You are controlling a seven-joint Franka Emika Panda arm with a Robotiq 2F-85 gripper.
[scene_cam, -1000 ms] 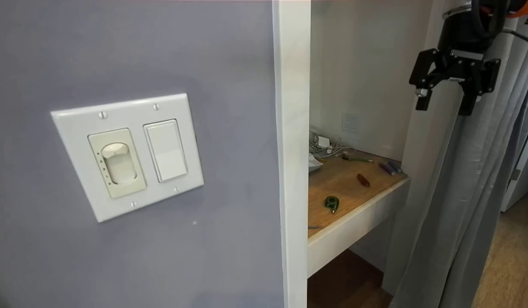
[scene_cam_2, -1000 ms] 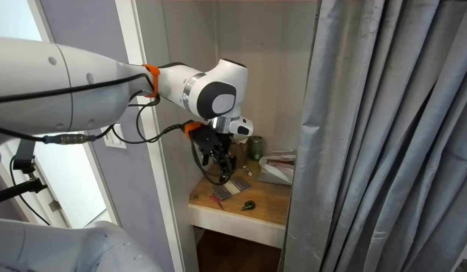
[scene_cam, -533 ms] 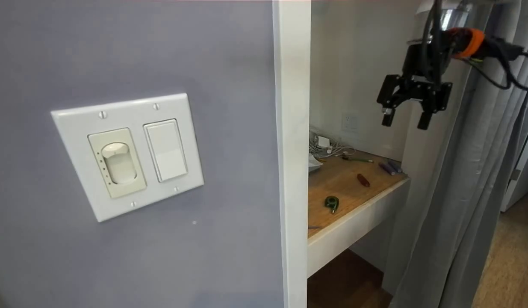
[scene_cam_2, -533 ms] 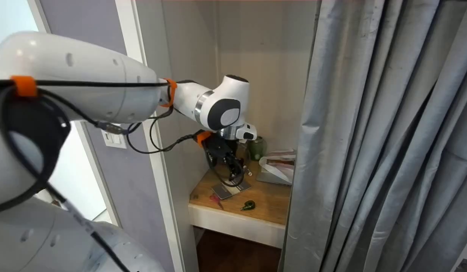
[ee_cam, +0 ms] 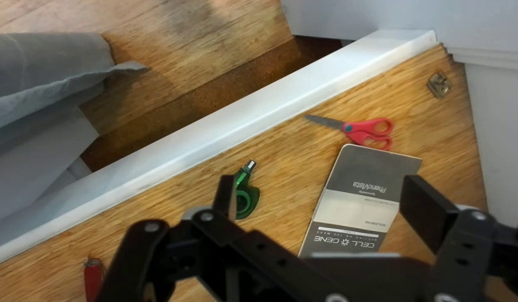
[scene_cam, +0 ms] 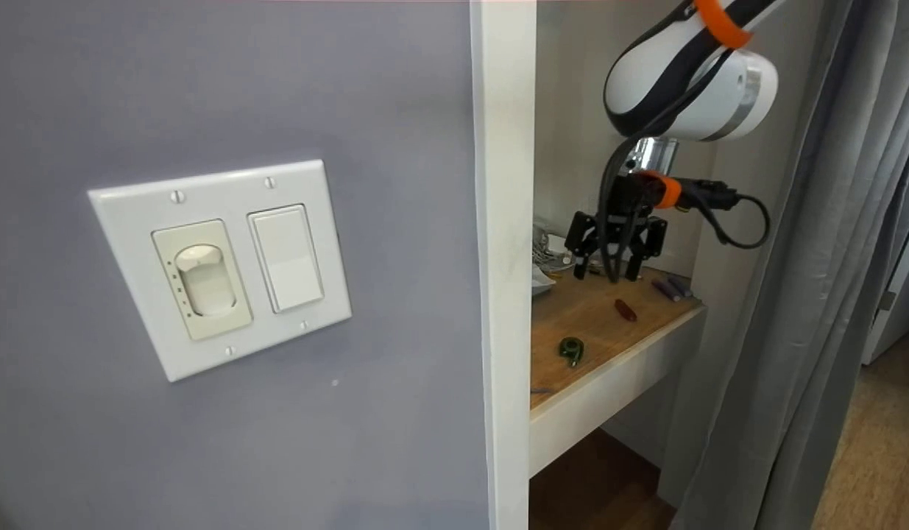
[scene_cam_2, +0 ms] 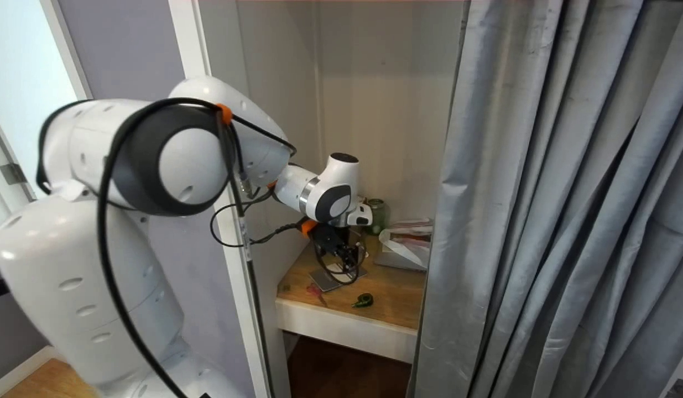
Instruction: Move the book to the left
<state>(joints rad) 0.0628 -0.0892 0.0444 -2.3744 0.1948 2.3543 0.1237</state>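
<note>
Pincer (ee_cam: 318,196) wide, holding nothing; book (ee_cam: 359,205) flat on the counter (ee_cam: 284,167) below it, off-centre. Best to straddle the book's narrow width squarely, then lower straight, minding the scissors (ee_cam: 357,129).

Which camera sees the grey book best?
The wrist view: the grey book is biggest there, its printing showing, though the hand covers one end. In an exterior view it's small and partly blocked. No further view shows it.
</note>
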